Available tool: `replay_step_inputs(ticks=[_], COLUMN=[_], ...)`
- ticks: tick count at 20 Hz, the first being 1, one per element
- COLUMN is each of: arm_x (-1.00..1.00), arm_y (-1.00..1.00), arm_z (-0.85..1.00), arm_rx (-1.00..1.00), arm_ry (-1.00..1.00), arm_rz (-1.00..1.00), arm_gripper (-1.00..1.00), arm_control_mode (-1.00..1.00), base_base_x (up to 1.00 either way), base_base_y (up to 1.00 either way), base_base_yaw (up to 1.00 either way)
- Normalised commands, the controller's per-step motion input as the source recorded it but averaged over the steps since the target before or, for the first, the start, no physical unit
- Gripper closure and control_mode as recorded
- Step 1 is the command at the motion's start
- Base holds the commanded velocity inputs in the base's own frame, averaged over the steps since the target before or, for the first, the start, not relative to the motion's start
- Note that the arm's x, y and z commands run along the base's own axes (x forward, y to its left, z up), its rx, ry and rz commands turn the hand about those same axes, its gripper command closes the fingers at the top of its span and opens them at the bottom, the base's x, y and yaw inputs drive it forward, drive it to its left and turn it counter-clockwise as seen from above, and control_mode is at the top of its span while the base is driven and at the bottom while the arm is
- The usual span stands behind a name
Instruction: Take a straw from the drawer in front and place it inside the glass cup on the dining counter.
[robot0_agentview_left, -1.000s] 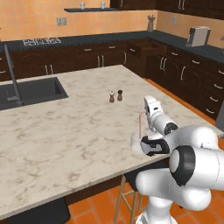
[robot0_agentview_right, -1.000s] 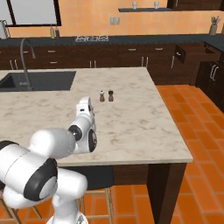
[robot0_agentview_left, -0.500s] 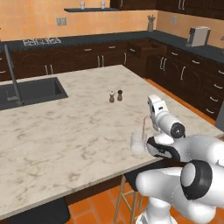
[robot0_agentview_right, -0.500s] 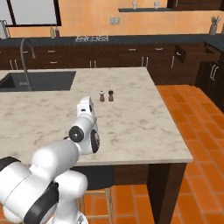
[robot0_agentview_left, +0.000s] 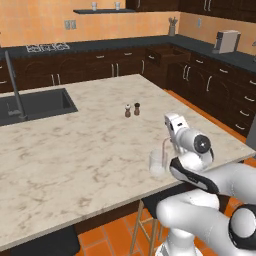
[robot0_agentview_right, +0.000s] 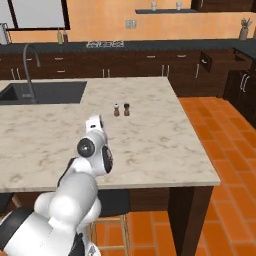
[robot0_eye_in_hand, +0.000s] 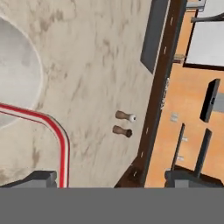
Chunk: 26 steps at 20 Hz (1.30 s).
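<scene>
The glass cup (robot0_agentview_left: 157, 163) stands on the dining counter (robot0_agentview_left: 75, 145) near its front right edge. The thin red-pink straw (robot0_agentview_left: 164, 149) leans upright in it. My hand (robot0_agentview_left: 174, 124) hovers just above and to the right of the cup. In the hand view my gripper (robot0_eye_in_hand: 114, 178) is open, its fingertips (robot0_eye_in_hand: 42, 176) far apart. There the straw (robot0_eye_in_hand: 60, 131) runs as a red curved line close by the left tip, free of both. The cup's rim (robot0_eye_in_hand: 38, 83) shows at the left. The drawer (robot0_agentview_left: 167, 53) hangs open in the far cabinets, and again on the right (robot0_agentview_right: 239, 59).
Salt and pepper shakers (robot0_agentview_left: 132, 109) stand mid-counter beyond the cup, seen also from the hand (robot0_eye_in_hand: 124, 123). A sink (robot0_agentview_left: 35, 105) with a tall faucet (robot0_agentview_left: 14, 87) lies at the counter's far left. A stool (robot0_agentview_left: 145, 220) sits under the counter's front edge.
The jaws have gone from shut on the straw to wide open. The straw now rests in the glass cup. The elbow has shifted; the hand stays above the cup.
</scene>
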Motion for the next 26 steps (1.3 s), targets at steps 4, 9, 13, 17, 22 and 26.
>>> replay_step_inputs(ticks=[4,9,13,17,22,26], arm_x=[0.0,0.0,-0.03,-0.42,-0.76,-0.63], arm_y=[0.01,0.0,0.0,0.0,0.28,0.68], arm_z=[-0.04,0.0,0.0,0.0,0.0,0.06], arm_rx=[-0.01,-0.11,-0.15,-0.13,-0.06,0.0], arm_ry=[0.5,0.54,0.53,0.48,0.35,0.15], arm_rz=[0.02,0.0,0.0,0.0,0.0,0.04], arm_gripper=[-1.0,-1.0,-1.0,-1.0,-1.0,-1.0], arm_control_mode=[-1.0,-1.0,-1.0,-1.0,-1.0,-1.0], base_base_x=[0.0,0.0,0.0,0.0,0.0,0.0], base_base_y=[0.0,0.0,0.0,0.0,0.0,0.0], base_base_yaw=[0.0,0.0,0.0,0.0,0.0,0.0])
